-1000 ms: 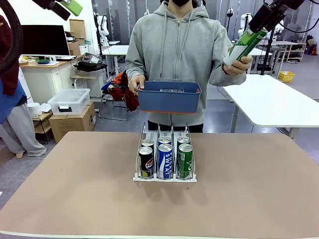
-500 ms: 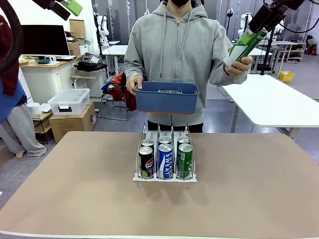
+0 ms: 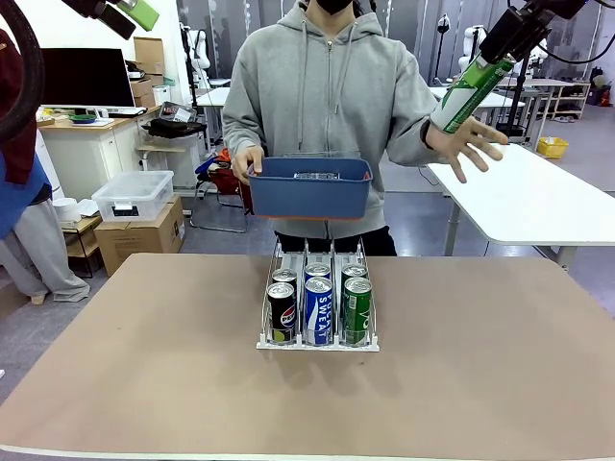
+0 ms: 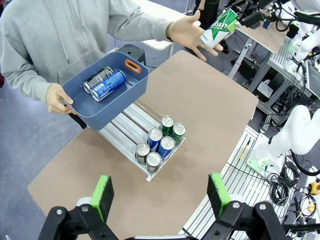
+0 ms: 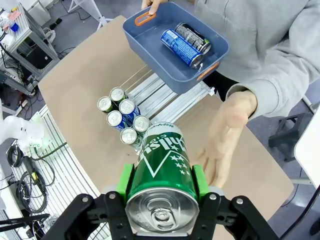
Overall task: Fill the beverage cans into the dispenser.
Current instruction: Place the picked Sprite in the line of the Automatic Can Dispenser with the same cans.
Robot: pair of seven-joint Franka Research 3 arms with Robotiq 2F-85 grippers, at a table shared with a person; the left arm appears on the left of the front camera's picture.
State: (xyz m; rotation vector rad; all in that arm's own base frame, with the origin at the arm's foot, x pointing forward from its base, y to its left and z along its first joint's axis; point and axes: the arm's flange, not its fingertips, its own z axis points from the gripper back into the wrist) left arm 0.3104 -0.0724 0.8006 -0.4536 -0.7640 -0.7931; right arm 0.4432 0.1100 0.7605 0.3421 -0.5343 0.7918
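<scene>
High at the right, my right gripper (image 3: pixel 492 56) is shut on a green can (image 3: pixel 468 91) (image 5: pixel 161 175), held tilted. The person's open hand (image 3: pixel 469 142) (image 5: pixel 223 135) is spread just below the can, apart from it. The dispenser (image 3: pixel 318 344) (image 4: pixel 121 126) stands mid-table with black (image 3: pixel 281 312), blue-white (image 3: pixel 318 309) and green (image 3: pixel 356 309) cans at its front lip and more behind. The person's other hand holds a blue bin (image 3: pixel 309 192) (image 5: pixel 150 35) above the rack's back, with two cans (image 4: pixel 104 82) lying in it. My left gripper (image 3: pixel 130 13) (image 4: pixel 160 195) hangs open, high at the left.
A white table (image 3: pixel 538 197) stands beyond the right far corner. A desk with a monitor (image 3: pixel 86 77), a clear box (image 3: pixel 135 192) and cartons sit at the back left. Brown tabletop (image 3: pixel 144 365) stretches wide around the rack.
The person's hand has let go of the green can and opened below it; my right gripper now holds the can alone. The blue bin drifted slightly left.
</scene>
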